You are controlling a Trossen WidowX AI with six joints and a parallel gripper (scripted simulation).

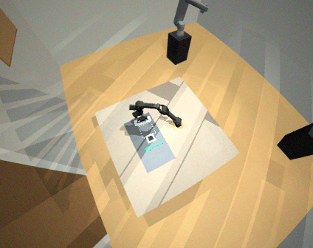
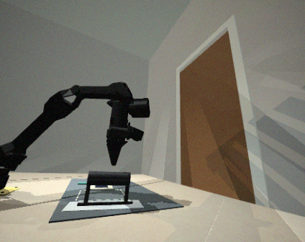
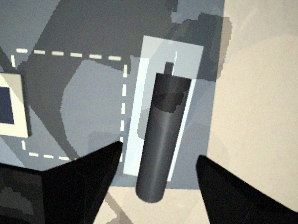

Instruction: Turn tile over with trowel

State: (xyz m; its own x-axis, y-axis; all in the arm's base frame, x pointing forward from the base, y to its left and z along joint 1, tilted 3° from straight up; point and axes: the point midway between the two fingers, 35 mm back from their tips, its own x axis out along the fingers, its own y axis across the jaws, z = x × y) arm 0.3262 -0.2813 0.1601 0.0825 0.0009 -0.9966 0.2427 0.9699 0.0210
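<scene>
The trowel has a pale flat blade (image 1: pixel 137 122) (image 3: pixel 133 125) and a black raised handle (image 2: pixel 108 178) (image 3: pixel 162 135) on two posts. It lies at one end of the blue-grey mat (image 1: pixel 150 163) (image 2: pixel 160 202) (image 3: pixel 95 90), beside the dashed outline (image 3: pixel 124 90). The cream tile (image 1: pixel 150 138) (image 2: pixel 103 186) (image 3: pixel 21 107) lies flat with its dark square mark up, across the outline's far edge and mostly beyond it; the wrist view cuts it off. My gripper (image 2: pixel 114 165) (image 3: pixel 159 154) is open and empty, pointing down above the handle, one finger to each side in the wrist view.
A thin teal strip (image 1: pixel 154 146) (image 2: pixel 82 183) lies on the mat beyond the tile. A yellow piece (image 1: pixel 181 126) (image 2: pixel 10 191) is under the arm's base. Black blocks (image 1: pixel 179 48) (image 1: pixel 301 142) stand away from the arm, one bearing a grey jointed post (image 1: pixel 180 27).
</scene>
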